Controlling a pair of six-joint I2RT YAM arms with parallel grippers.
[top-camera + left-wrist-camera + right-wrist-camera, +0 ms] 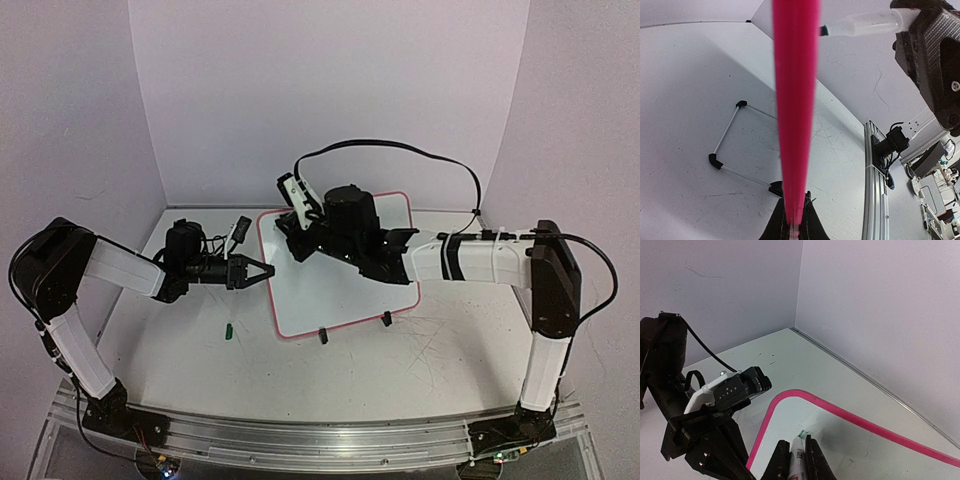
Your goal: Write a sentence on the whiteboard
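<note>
Left pincer (pixel 262 270): clenched on the 9 o'clock edge of the small rectangular whiteboard with a thin pink-red rounded frame (pixel 345 295). From its own wrist camera the frame runs edge-on straight out from between the fingers (pixel 776 226). Judged purpose: pin the board so it cannot slide under pen pressure.

Right pincer (pixel 796 441): clenched on a clear-barrelled marker with a dark-green tip (pixel 798 454). It reaches in from 3 o'clock and hangs over the board's 11 o'clock corner. That is a sensible start for a first line, with writing to run toward 3 o'clock.

Board position: middle of the white surface (pixel 200 370), between the two arms. The long axis runs roughly 9 to 3 o'clock, with the 3 o'clock end swung slightly away from the arm bases. Two small black clip feet (pixel 322 336) sit on the 6 o'clock long edge, so the board's top faces 12 o'clock.

Marker axis: in line with the right pincer, tip leading toward the frame's rounded corner. The tip sits just inside that corner; whether it is on the face or just above it, I cannot tell.

Sentence: no stroke shows on the bare face, though part of it is hidden under the right arm. Judged: writing not yet begun, or barely.

Small green cap (pixel 228 329): lies loose at the board's 8 o'clock, apart from the frame.
</note>
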